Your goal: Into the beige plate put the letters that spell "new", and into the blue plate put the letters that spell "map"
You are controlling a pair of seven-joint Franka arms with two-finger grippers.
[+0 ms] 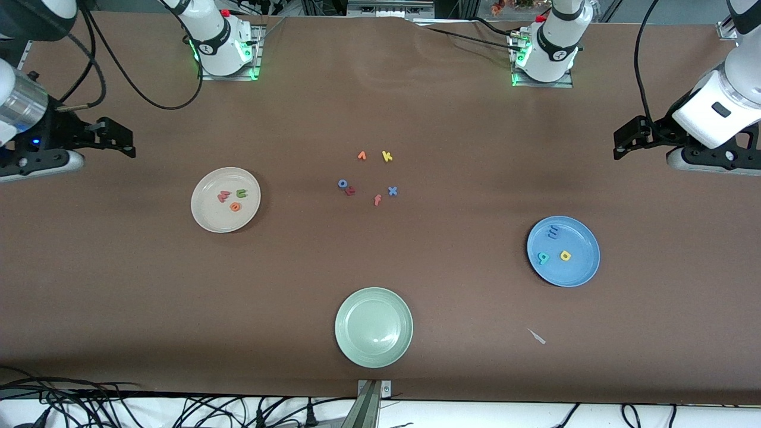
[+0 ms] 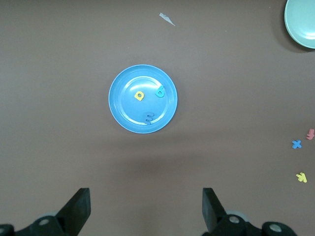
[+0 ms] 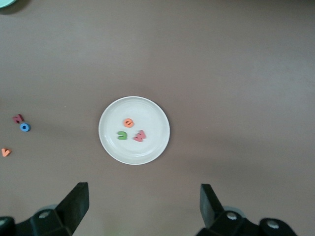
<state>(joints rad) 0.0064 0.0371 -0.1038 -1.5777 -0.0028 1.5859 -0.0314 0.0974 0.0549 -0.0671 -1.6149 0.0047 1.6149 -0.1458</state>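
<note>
From the front, sorting looks unfinished: the beige plate point(image 1: 225, 200) toward the right arm's end holds n, e, w; the blue plate point(image 1: 563, 251) toward the left arm's end holds what look like m, a, p. Loose letters mid-table seem left to sort.

Left wrist: left gripper point(image 2: 146, 209) hangs over bare surface, jaws wide, empty.

Right wrist: right gripper point(image 3: 144, 206) likewise.

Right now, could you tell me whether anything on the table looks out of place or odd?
Besides the loose letters mid-table, only a small pale scrap lying on the table, nearer the front camera than the blue plate; it is no letter. Both grippers, left and right, are open at the table's ends.
</note>
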